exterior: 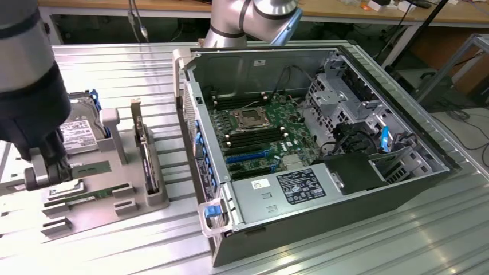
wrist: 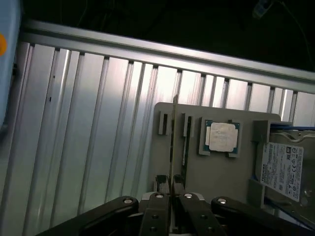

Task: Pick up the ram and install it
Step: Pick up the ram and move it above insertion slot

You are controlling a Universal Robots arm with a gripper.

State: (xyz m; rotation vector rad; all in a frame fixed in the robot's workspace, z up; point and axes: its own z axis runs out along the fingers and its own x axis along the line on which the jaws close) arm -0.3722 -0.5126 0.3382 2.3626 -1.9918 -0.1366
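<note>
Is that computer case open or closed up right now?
Open. The computer case has no side cover on, so the motherboard inside is plainly visible.

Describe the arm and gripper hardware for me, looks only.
The arm is smooth silver-grey tubing with rounded joints, one capped in blue. The gripper is black: linkage bars spreading to either side, fastened with round silver pins, ending in narrow black jaws.
</note>
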